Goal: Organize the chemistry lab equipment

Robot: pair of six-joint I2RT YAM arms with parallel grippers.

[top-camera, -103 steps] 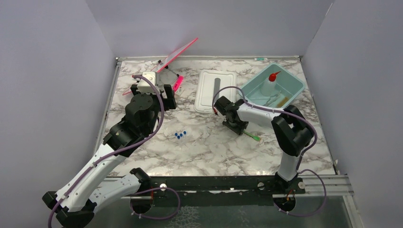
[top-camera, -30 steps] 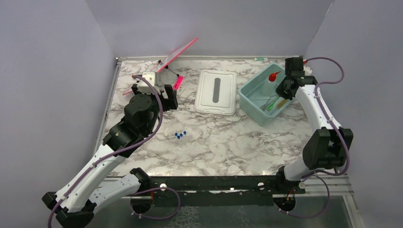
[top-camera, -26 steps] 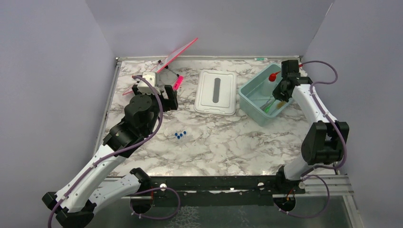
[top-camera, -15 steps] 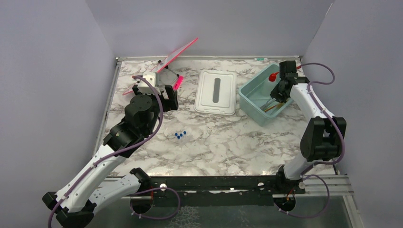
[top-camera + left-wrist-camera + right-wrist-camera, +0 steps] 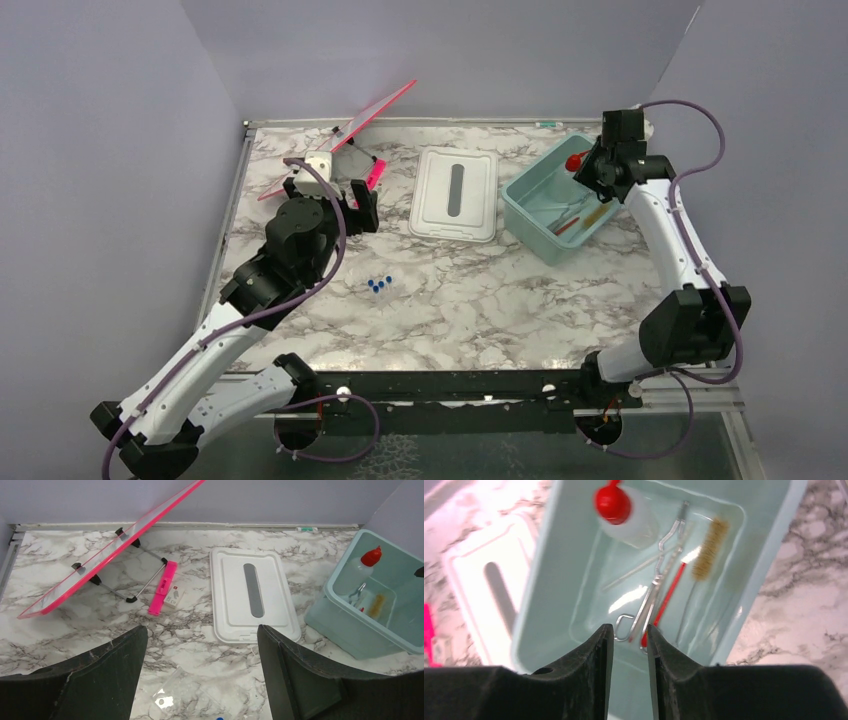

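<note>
**A:** Where is the right gripper [image 5: 629, 630]?

**B:** It hangs over the teal tub [image 5: 774, 545] at the far right of the marble table [image 5: 480, 310]. Its fingers are parted by a narrow gap, and nothing sits between them.

**A:** What lies in the tub?

**B:** The white squeeze bottle [image 5: 636, 525] with its red nozzle stands toward the tub's far side. On the floor beside it lie metal tongs [image 5: 656, 587], with a red stick [image 5: 669, 597] right alongside them. The tan-bristled brush [image 5: 707, 547] is just to the right of those.

**A:** And the left gripper [image 5: 201, 630]?

**B:** It hovers over the left half of the table, facing the far side. Its fingers are spread wide and hold nothing.

**A:** Is any equipment outside the tub?

**B:** The blue-capped tubes [image 5: 378, 285] lie in a small cluster near the middle of the table, well apart from the tub. They are nearer than the white lid [image 5: 455, 195]. That lid lies flat between the tub and a pink-edged panel [image 5: 110, 550], which is propped on a wire stand [image 5: 145, 582] at the far left.
</note>
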